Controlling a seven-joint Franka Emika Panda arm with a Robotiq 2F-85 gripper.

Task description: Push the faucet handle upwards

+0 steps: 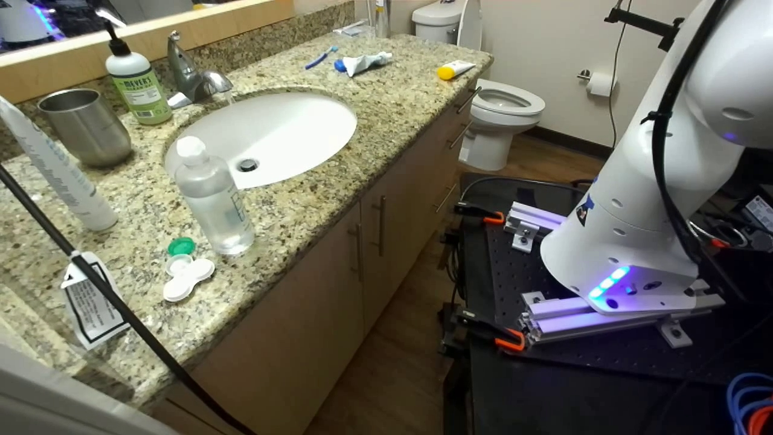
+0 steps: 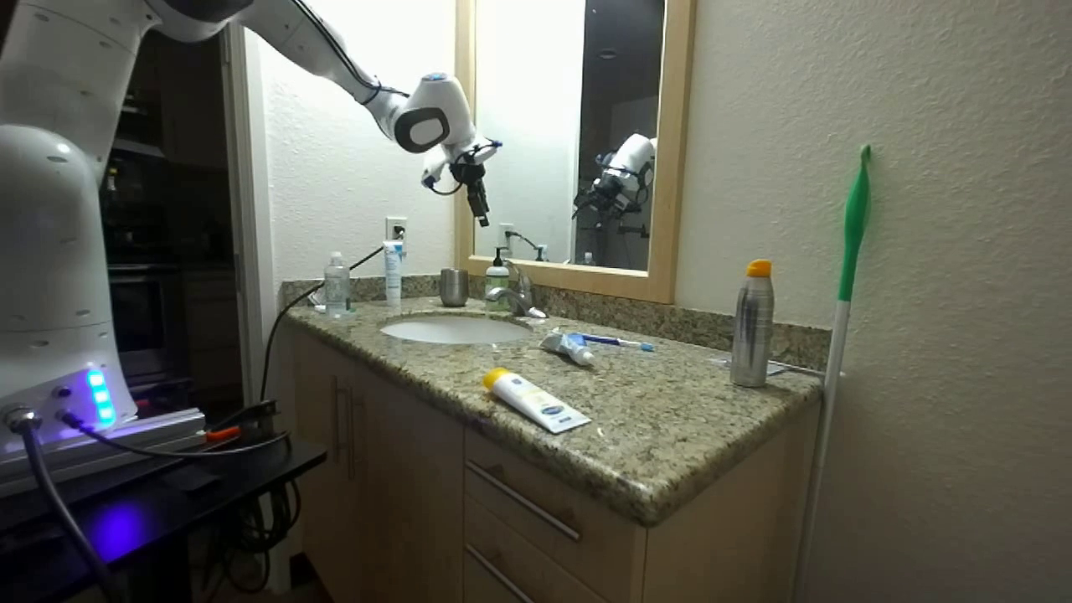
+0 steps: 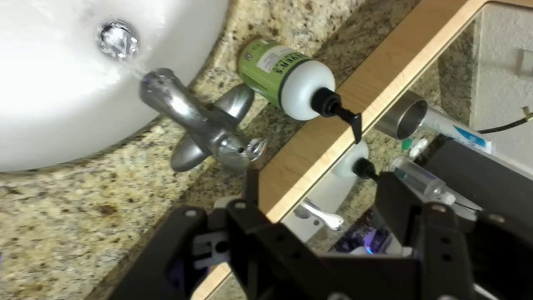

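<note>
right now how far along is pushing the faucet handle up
Looks done: the faucet handle stands up from the faucet, and water seems to be running.
In hand: nothing gripped; in an exterior view the end effector hangs above the handle, clear of it, and the wrist view shows it open.
Left: probably only backing away, unless the handle should go higher, which I cannot tell.

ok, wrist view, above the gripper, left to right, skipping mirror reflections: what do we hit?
Sink drain → faucet spout → faucet handle → black soap pump.
</note>
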